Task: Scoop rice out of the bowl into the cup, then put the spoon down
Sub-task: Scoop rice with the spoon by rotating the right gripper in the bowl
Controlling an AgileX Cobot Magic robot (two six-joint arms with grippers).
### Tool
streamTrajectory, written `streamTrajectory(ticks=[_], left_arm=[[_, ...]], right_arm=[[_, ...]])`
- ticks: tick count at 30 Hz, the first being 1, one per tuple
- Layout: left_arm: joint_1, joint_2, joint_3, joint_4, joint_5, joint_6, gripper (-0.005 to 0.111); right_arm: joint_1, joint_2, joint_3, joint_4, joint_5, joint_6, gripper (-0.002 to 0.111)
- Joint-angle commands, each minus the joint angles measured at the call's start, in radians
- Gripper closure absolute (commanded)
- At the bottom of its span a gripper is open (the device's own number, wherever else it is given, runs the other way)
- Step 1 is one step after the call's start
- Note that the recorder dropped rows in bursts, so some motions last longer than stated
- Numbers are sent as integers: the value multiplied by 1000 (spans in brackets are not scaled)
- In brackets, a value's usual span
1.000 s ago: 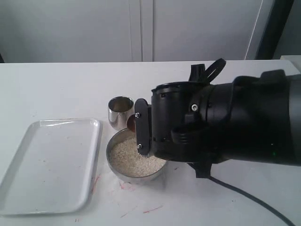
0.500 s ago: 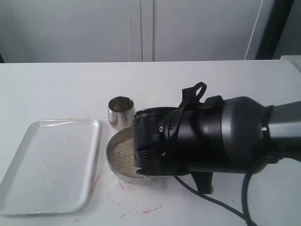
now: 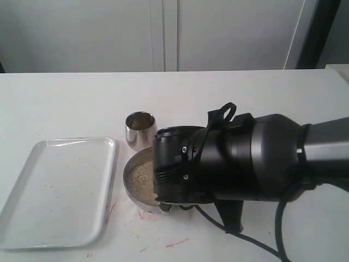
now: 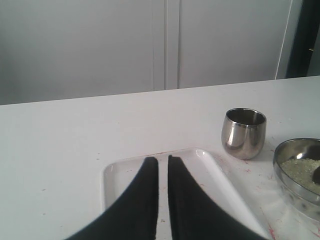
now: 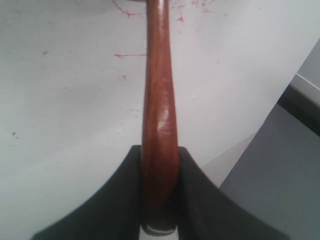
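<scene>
**White worktop (image 3: 245, 93) update: looks like the dip is on**

Same blank cabinet doors (image 3: 163, 33) behind, nothing going on back there. The big change is the right arm (image 3: 245, 164). A second ago it sat higher. The bowl (image 3: 132, 195) was almost fully in view, with a brown bit of spoon showing by its far rim. Since then the arm has dropped, and now it covers the bowl's right half and front rim. Only a wedge of rice (image 3: 140, 177) shows on the left.

The right gripper (image 5: 160, 148) is clamped on the spoon (image 5: 160, 90) handle, jaws tight on both sides. I can't make out the spoon head in any view. The left wrist view has a dark shape in the bowl at the frame edge that might be it, can't say for sure.

The cup (image 3: 140, 130) sits just behind the bowl toward the far edge, close but not touching, and hasn't budged. I can't see whether any rice is in it.

The left gripper (image 4: 161, 160) is out of the exterior view, fingers nearly together, holding nothing.

My read: the spoon is going down into the rice for a scoop. That leaves the pour into the cup and setting the spoon down still ahead. I'd watch the short hop to the cup for spills.
</scene>
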Motion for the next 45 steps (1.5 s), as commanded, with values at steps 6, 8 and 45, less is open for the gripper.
streamTrajectory(ticks=[6, 8, 45], left_arm=[[-7, -4, -3, -4, -5, -2, 92], [-7, -4, -3, -4, -5, -2, 92], [-7, -4, -3, -4, -5, -2, 92]], right_arm=[[-4, -1, -4, 53, -38, 33, 108], [-12, -1, -4, 74, -38, 64, 108], [-82, -78, -2, 436, -170, 212, 108]])
